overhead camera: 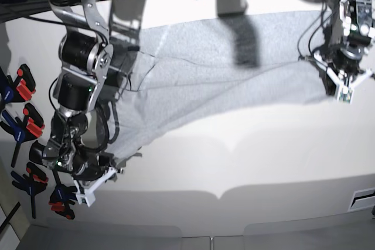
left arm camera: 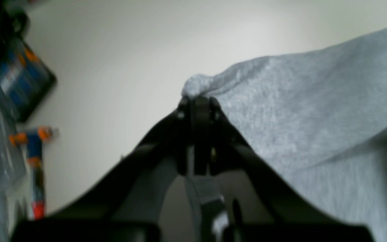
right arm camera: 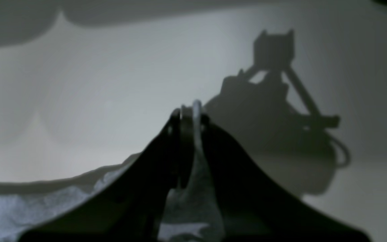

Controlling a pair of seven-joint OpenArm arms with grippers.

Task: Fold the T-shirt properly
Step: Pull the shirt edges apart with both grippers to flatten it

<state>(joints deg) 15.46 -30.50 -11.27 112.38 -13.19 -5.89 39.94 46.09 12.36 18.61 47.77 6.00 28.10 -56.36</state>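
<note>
Both grippers clamped on cloth. Left gripper (left arm camera: 197,101) pinched on a small bunched nub of the T-shirt (left arm camera: 314,111) — grey heather fabric spilling away to the right of the fingertips and down past the gripper's side, a strip of it caught between the closed jaws. Right gripper (right arm camera: 190,112) likewise closed, a thin fold of the same grey cloth standing up between the jaws and more of it hanging loose beneath, pale and rumpled at the lower left of the wrist view.

Seen from the base camera: left gripper (overhead camera: 341,83) at the far right, gripping one end of the T-shirt (overhead camera: 205,68), arm hanging down from above with cables looping beside it. Right gripper (overhead camera: 94,182) low at the left, near the front, gripping the other end, its arm bent in a stack of joints reaching down from the upper left corner. Stretched between the two — a broad grey sheet, plain side showing, running across the back of the white table (overhead camera: 263,162) and narrowing down toward the right gripper. Dark arm shadow across the upper middle of the cloth.

Several orange-and-blue clamps (overhead camera: 26,127) lying along the table's left edge, well apart from the shirt; blurred glimpse of similar clutter at the left of the left wrist view.
</note>
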